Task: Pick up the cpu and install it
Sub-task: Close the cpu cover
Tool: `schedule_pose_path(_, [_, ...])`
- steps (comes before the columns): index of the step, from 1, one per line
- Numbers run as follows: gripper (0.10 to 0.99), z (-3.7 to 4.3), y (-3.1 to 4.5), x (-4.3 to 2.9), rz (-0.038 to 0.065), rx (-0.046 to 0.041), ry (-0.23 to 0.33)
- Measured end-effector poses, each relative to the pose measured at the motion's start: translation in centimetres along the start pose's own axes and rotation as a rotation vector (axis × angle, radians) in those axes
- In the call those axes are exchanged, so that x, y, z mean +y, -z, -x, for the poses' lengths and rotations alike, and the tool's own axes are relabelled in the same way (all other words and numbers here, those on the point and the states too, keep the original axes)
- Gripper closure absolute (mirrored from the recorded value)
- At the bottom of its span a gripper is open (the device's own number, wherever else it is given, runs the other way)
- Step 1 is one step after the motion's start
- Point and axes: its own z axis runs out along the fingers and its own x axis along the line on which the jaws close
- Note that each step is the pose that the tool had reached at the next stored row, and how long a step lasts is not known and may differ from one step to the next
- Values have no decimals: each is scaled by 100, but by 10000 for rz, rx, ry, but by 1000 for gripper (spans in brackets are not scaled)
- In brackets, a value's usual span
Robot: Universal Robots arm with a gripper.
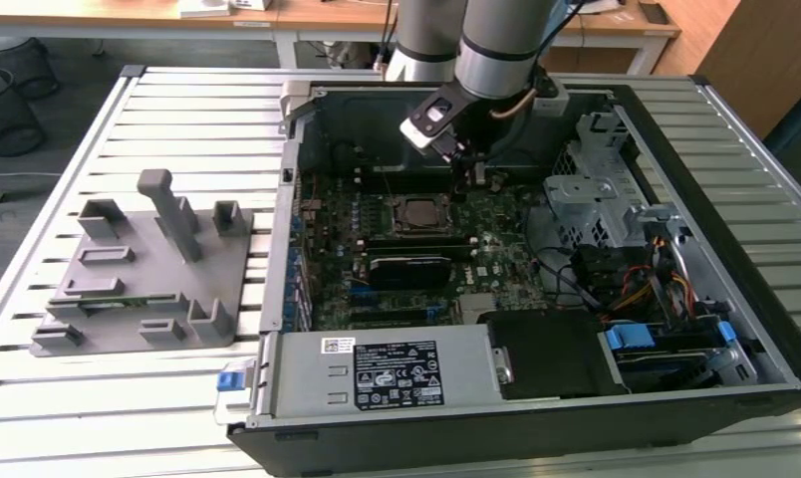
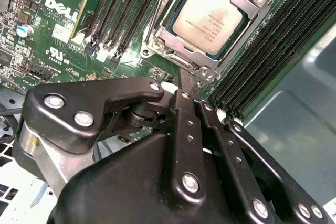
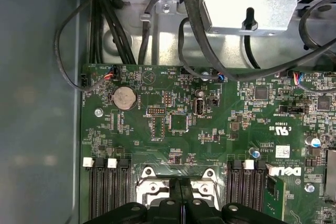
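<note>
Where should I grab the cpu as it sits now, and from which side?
Grip the cpu by two opposite edges of its raised metal top, coming straight down from above. It lies flat inside the socket frame, which hugs its rim, so a sideways approach looks blocked.

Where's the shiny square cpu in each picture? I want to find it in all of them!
Exterior view: the cpu sits in the middle of the motherboard.
Second wrist view: the cpu lies in its metal socket frame, just past the gripper.
First wrist view: cannot tell the chip; the gripper covers the socket frame's middle.
Shared landmark: the socket frame.
</note>
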Motion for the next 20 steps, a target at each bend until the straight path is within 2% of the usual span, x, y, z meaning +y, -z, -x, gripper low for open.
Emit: schedule_pose_path(20, [980, 0, -55, -7, 0, 0, -1])
